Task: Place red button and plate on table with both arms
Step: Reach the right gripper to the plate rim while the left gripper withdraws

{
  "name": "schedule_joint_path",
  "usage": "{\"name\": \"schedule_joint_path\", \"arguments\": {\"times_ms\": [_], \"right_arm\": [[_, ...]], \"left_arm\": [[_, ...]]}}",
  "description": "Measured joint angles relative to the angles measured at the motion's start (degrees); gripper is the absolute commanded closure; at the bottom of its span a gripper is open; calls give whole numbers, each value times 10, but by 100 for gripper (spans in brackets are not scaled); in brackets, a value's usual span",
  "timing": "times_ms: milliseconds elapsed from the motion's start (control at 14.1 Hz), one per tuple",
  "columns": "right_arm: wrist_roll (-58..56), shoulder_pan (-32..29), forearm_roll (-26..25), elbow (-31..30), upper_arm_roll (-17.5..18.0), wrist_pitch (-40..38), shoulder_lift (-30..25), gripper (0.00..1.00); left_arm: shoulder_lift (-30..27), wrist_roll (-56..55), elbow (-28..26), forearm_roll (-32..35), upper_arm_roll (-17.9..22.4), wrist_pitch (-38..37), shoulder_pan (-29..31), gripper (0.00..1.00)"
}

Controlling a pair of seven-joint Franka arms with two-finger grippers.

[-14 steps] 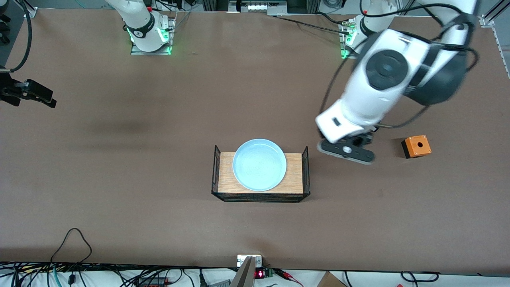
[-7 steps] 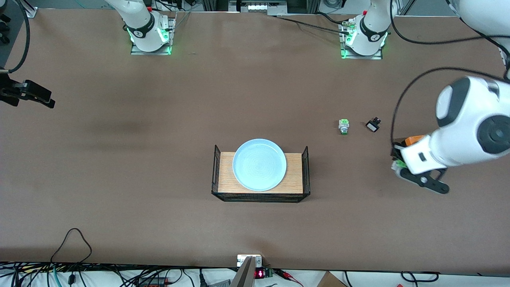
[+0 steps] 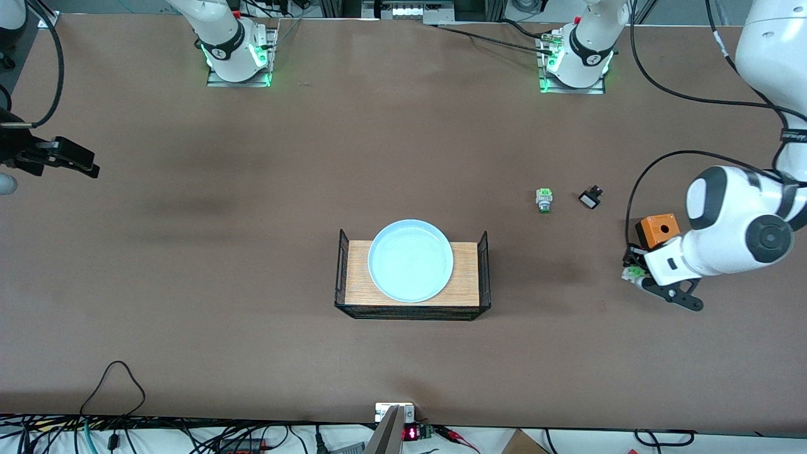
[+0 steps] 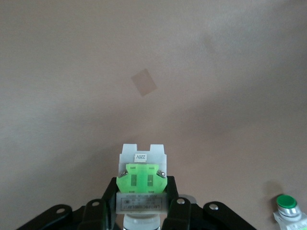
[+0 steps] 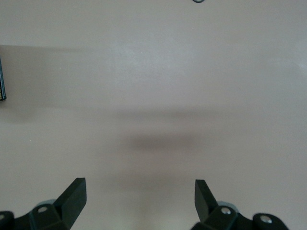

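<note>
Now the red button [image 4: 140,184] sits clamped in the left gripper [image 4: 140,211], up over the table [image 3: 252,208] at the left arm's end, just beside the orange box [image 3: 657,230]. Only its green block and whitish body show; the red cap is hidden by the gripper. Judged small, light, rigid plastic; the fingers pinch its body from two sides, and that seems a fair hold, though so small a part could twist if set down askew.

Plate [image 3: 410,260]: pale blue, lying flat on the light-wood rack [image 3: 412,276] with black mesh ends, mid-table, untouched. Likely stiff, smooth, possibly breakable; the raised rim looks the only place to grip, and a pinch there may slip.

Right gripper [image 5: 139,191]: spread wide and holding nothing, hanging over bare table at the right arm's end, well apart from the rack. That arm has begun to move slowly.

Also noted: green-capped button [image 3: 543,200] and a small black part [image 3: 590,198] on the table, farther from the front camera than the rack.
</note>
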Motion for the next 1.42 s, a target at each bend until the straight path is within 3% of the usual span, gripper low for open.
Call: {"name": "schedule_joint_path", "arguments": {"times_ms": [427,640,783,1138,1281,1423], "right_arm": [[14,32,30,0,2,11,1,0],[143,73,35,0,3,12,1,0],[241,106,45,0,4,12,1,0],[428,192,67,0,6,21,4,0],[452,232,67,0,7,35,8,0],[494,266,67,-1,7,49,17,0]], "left_arm": [[48,0,-20,89,3,53,25,69],[64,0,-20,91,3,64,26,66],[65,1,-20,91,3,66,26,53],[66,1,-20,91,2,66,25,52],[67,1,-20,91,2,66,24,0],[68,1,-20,91,2,66,24,0]]}}
